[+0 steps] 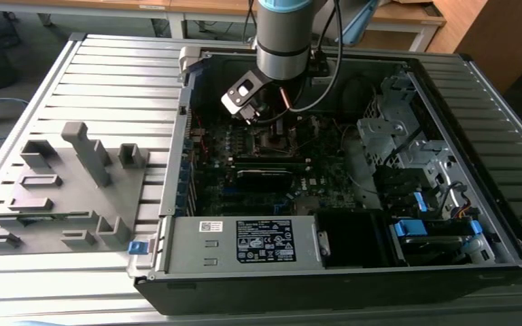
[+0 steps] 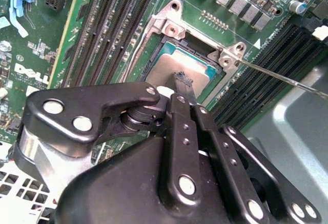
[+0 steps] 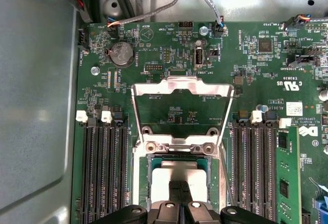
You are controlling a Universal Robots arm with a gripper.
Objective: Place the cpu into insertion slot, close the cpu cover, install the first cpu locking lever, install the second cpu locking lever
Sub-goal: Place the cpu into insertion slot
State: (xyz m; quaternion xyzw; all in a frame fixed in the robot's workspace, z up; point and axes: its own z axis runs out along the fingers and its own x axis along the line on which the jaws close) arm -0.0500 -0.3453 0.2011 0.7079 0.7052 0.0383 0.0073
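Right at the socket, the gripper (image 3: 179,187) has its black fingers pinched together, tips resting on the cpu (image 3: 163,179), a flat square chip with a dull pale-grey metal top. The chip lies inside the black-walled insertion slot (image 2: 164,43). Beyond it the cpu cover (image 3: 179,84), a thin silver windowed frame, stands swung open over the green motherboard (image 3: 246,55).

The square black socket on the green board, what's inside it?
A flat square grey metallic chip lies inside the socket. The black gripper covers part of it; the socket's centre beneath is hidden.
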